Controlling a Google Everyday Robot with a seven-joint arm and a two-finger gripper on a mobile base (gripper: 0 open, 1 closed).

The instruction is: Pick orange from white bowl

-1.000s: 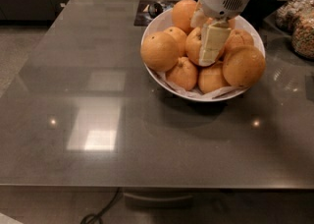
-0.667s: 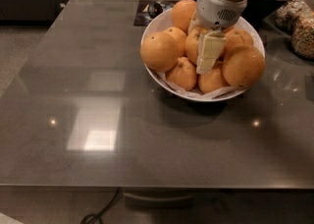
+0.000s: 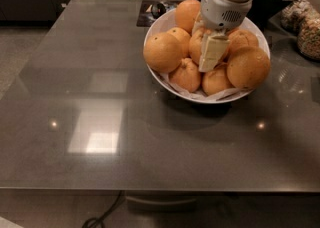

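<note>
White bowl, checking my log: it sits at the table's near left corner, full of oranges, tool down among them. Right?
No. The camera view shows the white bowl toward the table's far right. It is full of oranges, the tool down among them.

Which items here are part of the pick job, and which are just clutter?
Job:
- end effector, low over the bowl's middle
- orange directly beneath it
- white bowl

Lying about:
- other oranges in the bowl
- containers at the right edge
- small dark object behind the bowl
- floor cable
</note>
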